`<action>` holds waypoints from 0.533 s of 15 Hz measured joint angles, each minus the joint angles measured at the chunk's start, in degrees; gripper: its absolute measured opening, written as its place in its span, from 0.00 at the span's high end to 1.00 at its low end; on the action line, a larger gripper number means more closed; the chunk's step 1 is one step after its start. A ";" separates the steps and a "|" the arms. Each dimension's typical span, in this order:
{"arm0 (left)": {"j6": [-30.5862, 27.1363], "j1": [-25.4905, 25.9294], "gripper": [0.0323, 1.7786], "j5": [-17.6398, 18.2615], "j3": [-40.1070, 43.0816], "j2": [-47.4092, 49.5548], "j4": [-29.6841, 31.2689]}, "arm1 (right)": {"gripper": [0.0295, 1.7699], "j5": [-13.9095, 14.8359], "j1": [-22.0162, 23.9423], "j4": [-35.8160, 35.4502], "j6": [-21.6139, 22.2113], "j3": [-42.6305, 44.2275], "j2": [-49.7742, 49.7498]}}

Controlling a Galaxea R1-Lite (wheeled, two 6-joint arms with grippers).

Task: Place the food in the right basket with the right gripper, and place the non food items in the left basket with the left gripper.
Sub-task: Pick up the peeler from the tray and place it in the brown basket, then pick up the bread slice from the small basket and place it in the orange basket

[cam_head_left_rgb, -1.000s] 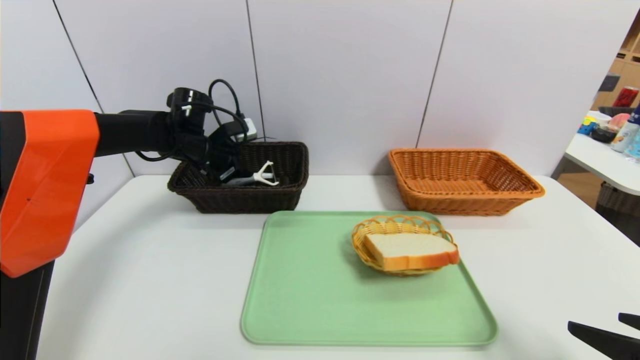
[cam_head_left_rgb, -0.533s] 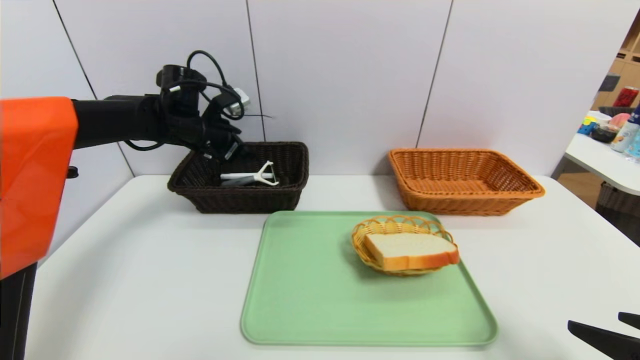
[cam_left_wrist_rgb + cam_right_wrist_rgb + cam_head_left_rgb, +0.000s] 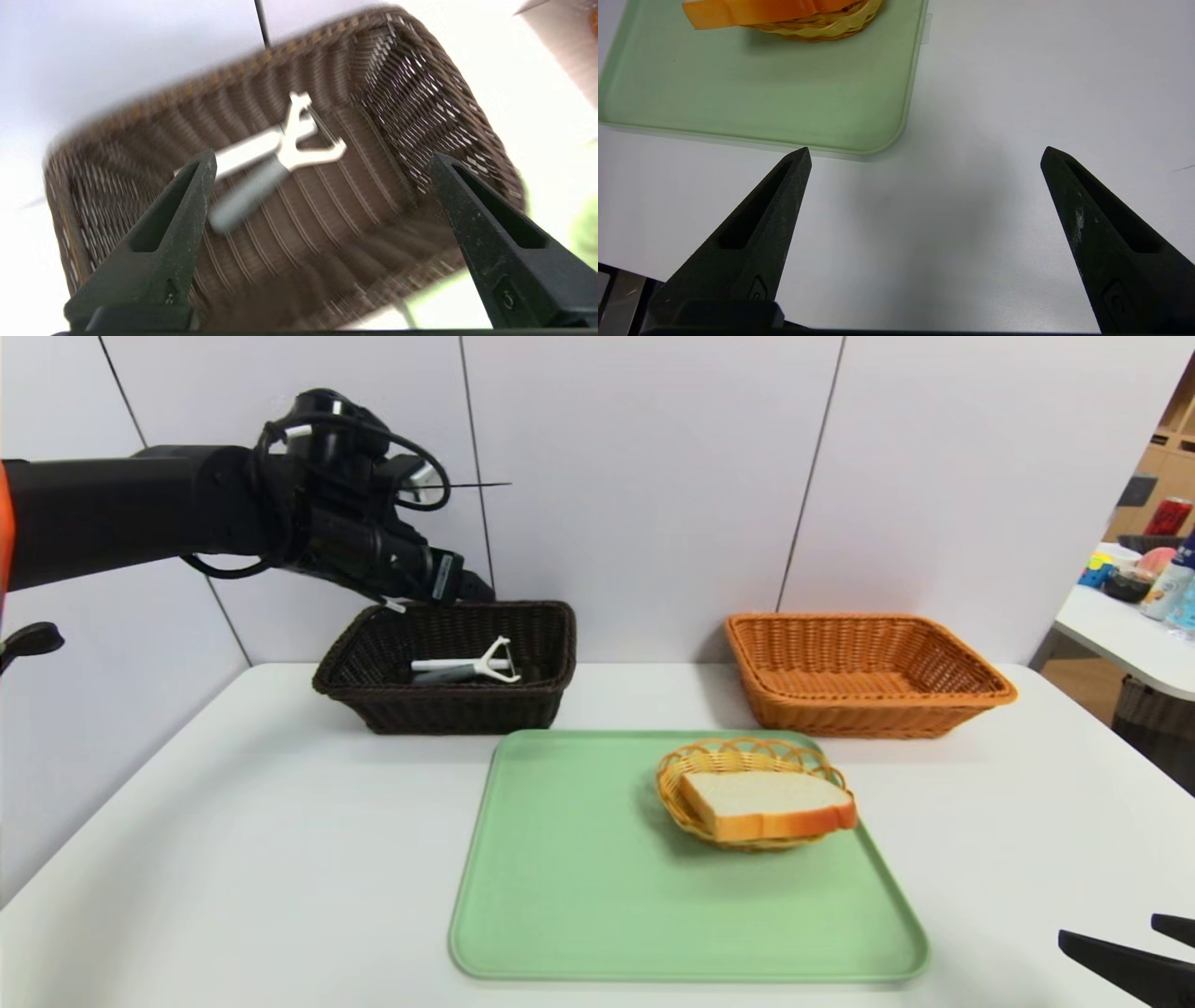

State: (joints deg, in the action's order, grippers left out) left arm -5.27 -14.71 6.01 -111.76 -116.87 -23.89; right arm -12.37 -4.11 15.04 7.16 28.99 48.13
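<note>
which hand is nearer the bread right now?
Right. The right hand waits open low at the table's near right corner, past the green tray from the bread. The left hand hangs open above the dark basket, farther away.

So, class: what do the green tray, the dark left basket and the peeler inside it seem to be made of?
Green tray: likely plastic, with a smooth matte surface and moulded raised rim.
Left basket: woven wicker or imitation rattan, with visible strands.
Peeler: apparently white plastic, with a grey handle.
</note>
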 joint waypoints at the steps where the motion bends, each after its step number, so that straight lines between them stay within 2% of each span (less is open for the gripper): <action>1: 2.00 -0.74 0.09 -1.63 0.55 1.38 -1.85 | 0.04 0.00 -0.02 0.00 -0.05 0.00 -0.01; 3: 5.49 -2.29 0.08 -3.43 2.08 4.78 -6.01 | 0.04 -0.02 -0.02 -0.20 -0.13 0.02 -0.09; 6: 8.55 -4.33 0.07 -3.62 5.38 10.48 -12.79 | 0.04 -0.09 -0.10 -1.79 -0.16 -0.18 -0.15; 8: 11.11 -5.77 0.06 -3.67 9.70 14.80 -14.56 | 0.04 -0.18 -0.11 -1.84 -0.16 -0.24 -0.21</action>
State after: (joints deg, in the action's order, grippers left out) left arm 5.84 -20.48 2.34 -102.06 -102.07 -38.45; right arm -12.56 -4.22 13.20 7.00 28.75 47.92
